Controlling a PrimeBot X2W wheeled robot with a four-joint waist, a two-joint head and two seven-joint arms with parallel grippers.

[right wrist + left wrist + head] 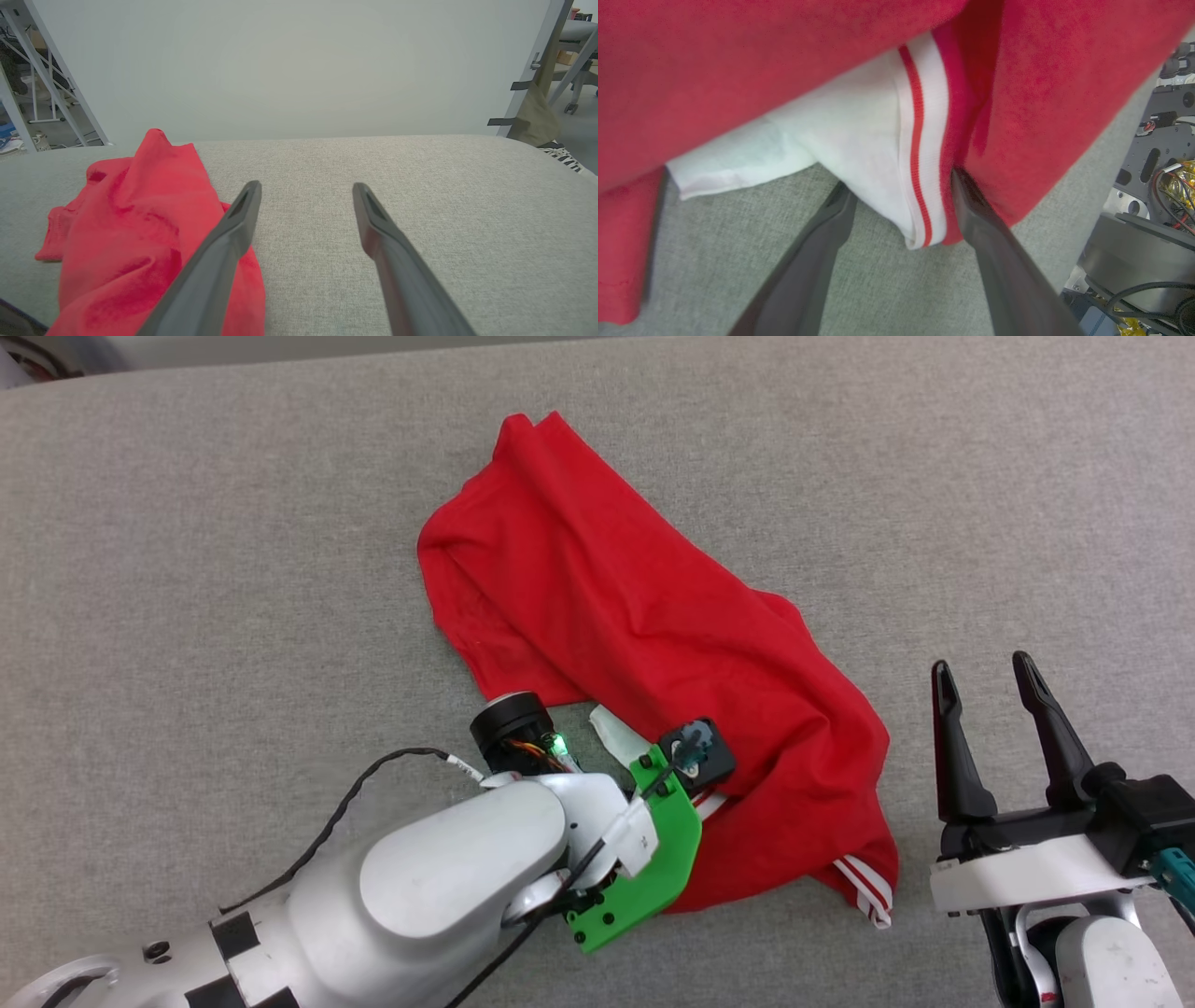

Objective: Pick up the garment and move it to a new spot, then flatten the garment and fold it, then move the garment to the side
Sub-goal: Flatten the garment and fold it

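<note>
Garment (597, 588) crumpled, lettering hidden; left end effector (900, 182) spread wide astride white sleeve (840, 135); right end effector (982, 665) wide, empty.

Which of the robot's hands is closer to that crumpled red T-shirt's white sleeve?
Left. The left hand has open fingers either side of the striped cuff of the white sleeve; the right hand hovers open over bare grey fabric tabletop, beside the red T-shirt.

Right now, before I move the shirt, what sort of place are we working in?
Probably a lab or workshop, not a home: a grey fabric-covered table, bare metal frames standing beyond it, and a wheeled office chair off to one side.
</note>
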